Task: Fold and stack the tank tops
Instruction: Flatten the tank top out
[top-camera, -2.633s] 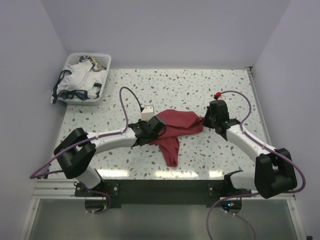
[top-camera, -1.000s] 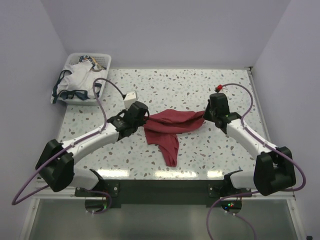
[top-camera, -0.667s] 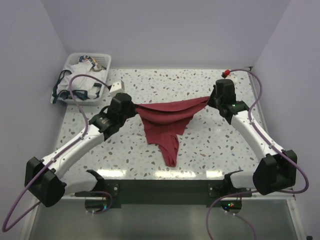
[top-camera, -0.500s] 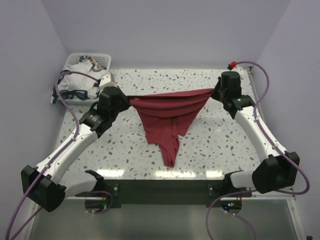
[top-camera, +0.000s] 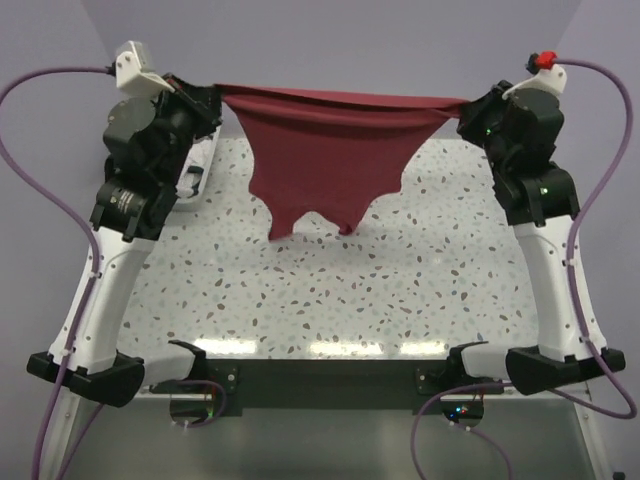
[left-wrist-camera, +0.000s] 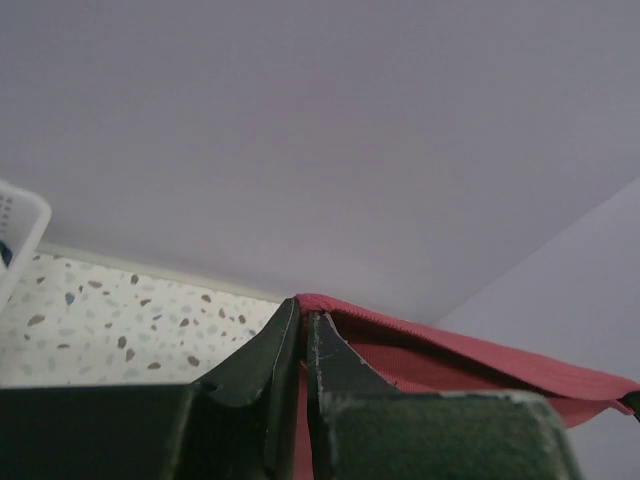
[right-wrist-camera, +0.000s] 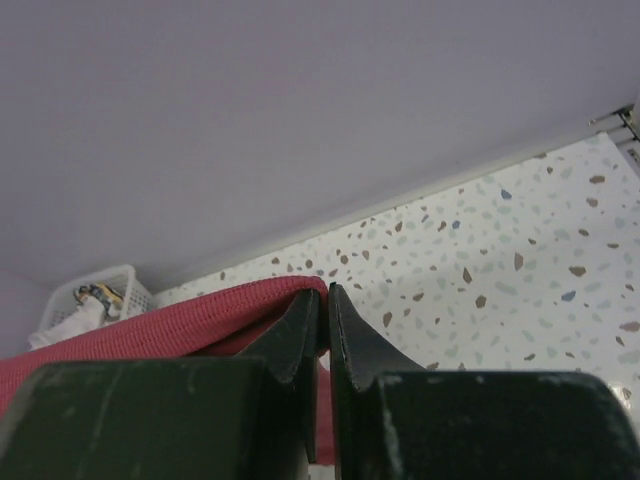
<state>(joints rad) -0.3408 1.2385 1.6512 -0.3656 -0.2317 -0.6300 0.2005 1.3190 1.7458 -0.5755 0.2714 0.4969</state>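
The red top (top-camera: 325, 150) hangs in the air, well above the bench (top-camera: 400, 280), stretched between the two arms. The left claw (top-camera: 213, 93) is pinched nearly closed on one end of its upper edge. The right claw (top-camera: 465, 107) is pinched just as tightly on the other end. Both wrist views show thin red cloth caught right at the fingertips.

That upper edge runs almost straight and taut. Below it the cloth falls in a loose triangle ending in two drooping points, which may be the shoulder straps, though I cannot tell for sure.

It looks light, limp and a little stretchy. It keeps no shape of its own and sags wherever it is not pulled. It is unlikely to be damaged, but it could slide out of so shallow a pinch.

The two ends of one straight edge look like the right places to hold. Keeping that edge tight while lowering should let the body lie flat on the bench without creases, ready for folding.

The white top (right-wrist-camera: 78, 308) lies bunched in the basket (right-wrist-camera: 125, 283) at the far left corner, untouched.
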